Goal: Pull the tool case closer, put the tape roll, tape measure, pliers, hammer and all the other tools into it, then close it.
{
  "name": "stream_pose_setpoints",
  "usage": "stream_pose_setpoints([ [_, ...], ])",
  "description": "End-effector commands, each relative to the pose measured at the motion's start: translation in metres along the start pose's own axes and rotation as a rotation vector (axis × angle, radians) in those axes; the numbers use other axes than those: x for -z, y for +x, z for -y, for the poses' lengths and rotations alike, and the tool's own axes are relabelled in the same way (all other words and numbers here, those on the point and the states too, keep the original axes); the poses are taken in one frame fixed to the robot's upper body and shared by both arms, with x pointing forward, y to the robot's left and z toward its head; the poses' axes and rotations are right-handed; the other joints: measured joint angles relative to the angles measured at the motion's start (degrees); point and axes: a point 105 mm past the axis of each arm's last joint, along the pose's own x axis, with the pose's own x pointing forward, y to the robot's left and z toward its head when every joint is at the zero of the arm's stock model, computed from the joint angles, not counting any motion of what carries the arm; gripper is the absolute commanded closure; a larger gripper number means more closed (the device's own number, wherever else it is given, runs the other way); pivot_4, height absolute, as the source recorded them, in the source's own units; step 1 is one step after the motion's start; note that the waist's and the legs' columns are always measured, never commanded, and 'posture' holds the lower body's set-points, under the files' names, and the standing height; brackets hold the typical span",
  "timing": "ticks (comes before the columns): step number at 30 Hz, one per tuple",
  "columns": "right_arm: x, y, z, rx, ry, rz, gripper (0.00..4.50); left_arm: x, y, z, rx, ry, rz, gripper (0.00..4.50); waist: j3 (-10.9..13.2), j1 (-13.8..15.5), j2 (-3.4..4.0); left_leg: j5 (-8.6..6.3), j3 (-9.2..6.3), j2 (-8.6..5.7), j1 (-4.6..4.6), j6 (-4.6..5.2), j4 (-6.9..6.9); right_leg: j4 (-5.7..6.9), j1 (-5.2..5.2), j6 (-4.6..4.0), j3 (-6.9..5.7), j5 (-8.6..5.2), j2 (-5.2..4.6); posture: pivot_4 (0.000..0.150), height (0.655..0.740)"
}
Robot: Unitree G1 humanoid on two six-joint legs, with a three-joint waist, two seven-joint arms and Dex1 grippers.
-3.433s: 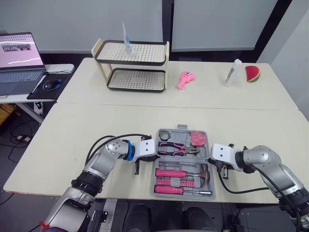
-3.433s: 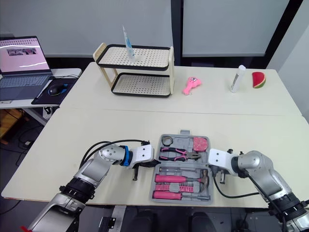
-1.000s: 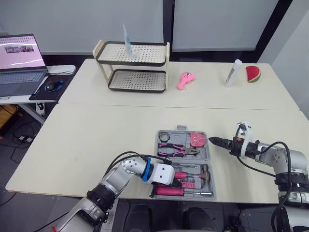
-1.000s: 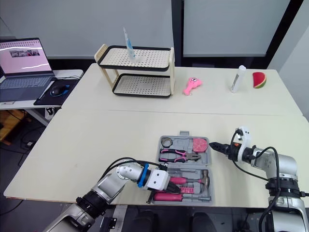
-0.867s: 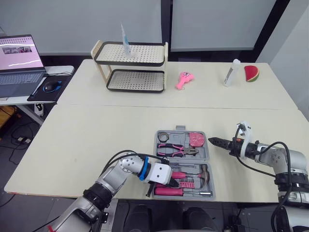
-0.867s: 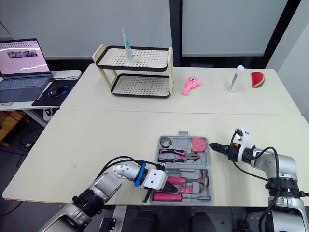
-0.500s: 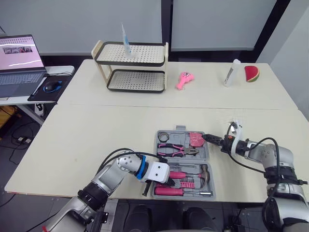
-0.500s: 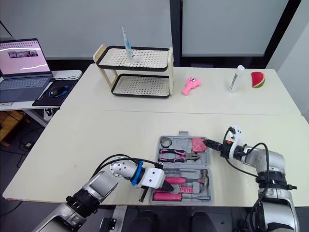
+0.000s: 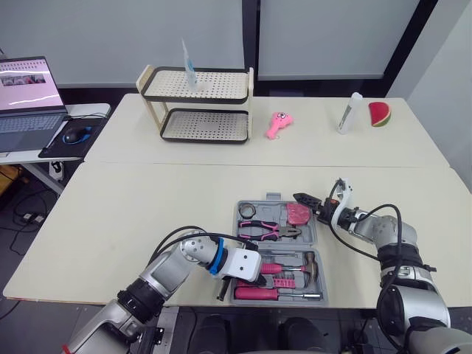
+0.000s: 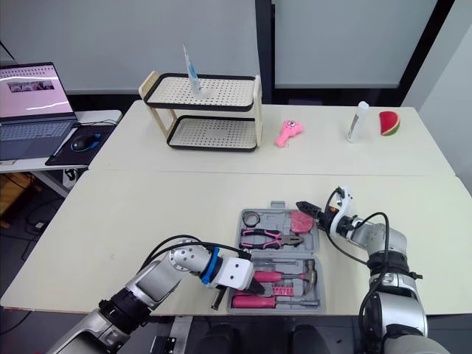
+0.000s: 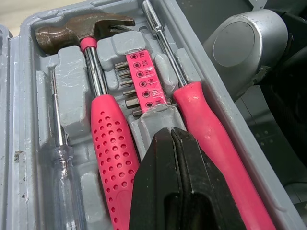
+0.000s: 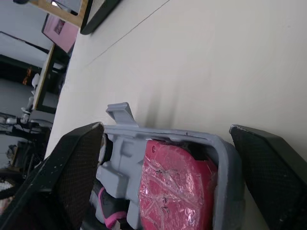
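The grey tool case (image 9: 273,197) lies open at the table's near edge. Its far half holds a tape roll (image 9: 249,209), pink-handled pliers (image 9: 269,230) and a pink tape measure (image 9: 298,214). Its near half holds a hammer (image 11: 98,96), a strip of bits (image 11: 144,84) and a pink screwdriver (image 11: 211,134). My left gripper (image 11: 171,132) is shut with nothing between its fingers, low over the near half between hammer and screwdriver. My right gripper (image 12: 165,127) is open, its fingers astride the case's far right corner by the tape measure (image 12: 175,187).
A two-tier rack (image 9: 195,103) with an upright tube (image 9: 188,63) stands at the back. A pink toy (image 9: 277,124), a white bottle (image 9: 345,112) and a watermelon slice (image 9: 377,114) lie on the far table. A laptop (image 9: 26,92) sits on a side desk at left.
My right gripper has moved left, from beside the case to its far right corner. The left gripper has stayed over the near half, still shut.
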Motion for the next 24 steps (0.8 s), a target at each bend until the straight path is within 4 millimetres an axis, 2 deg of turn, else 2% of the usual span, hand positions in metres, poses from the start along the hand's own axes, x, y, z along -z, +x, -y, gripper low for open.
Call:
stream_pose_setpoints([
  [1,-0.004,-0.004,-0.022,-0.128,0.052,0.018,0.02,0.017,0.002,0.012,0.038,-0.044,-0.068,4.50,0.0,0.0,0.06,0.00,0.00,0.00,-0.02,0.00,-0.01,0.00,-0.01,0.00,0.00,0.00,0.00,0.150,0.7400],
  [5,-0.008,-0.015,-0.040,-0.216,0.082,0.021,0.02,0.017,0.002,0.010,0.036,-0.037,-0.069,4.50,0.1,0.0,0.15,0.00,0.01,0.00,-0.04,0.00,-0.03,-0.01,-0.04,0.00,0.02,0.00,0.00,0.150,0.7400],
  [12,-0.021,-0.032,-0.058,-0.259,0.041,0.042,0.02,0.010,-0.003,0.004,0.008,-0.039,-0.023,4.50,0.1,0.0,0.16,-0.01,-0.01,-0.01,-0.05,0.01,-0.06,-0.02,-0.04,0.00,0.02,0.00,0.00,0.150,0.7400],
  [18,-0.028,-0.044,-0.074,-0.291,-0.016,0.038,0.02,0.001,-0.024,0.007,-0.028,-0.088,0.027,4.50,0.1,-0.1,0.23,-0.01,-0.01,0.00,-0.13,0.01,-0.14,-0.02,-0.19,0.00,0.03,0.00,0.00,0.150,0.7400],
  [24,-0.023,-0.056,-0.092,-0.336,-0.045,-0.016,0.02,-0.010,-0.064,0.018,-0.090,-0.216,0.063,4.50,0.2,-0.1,0.26,-0.01,0.01,0.00,-0.17,0.01,-0.32,-0.03,-0.31,0.00,0.07,0.00,-0.01,0.150,0.7400],
])
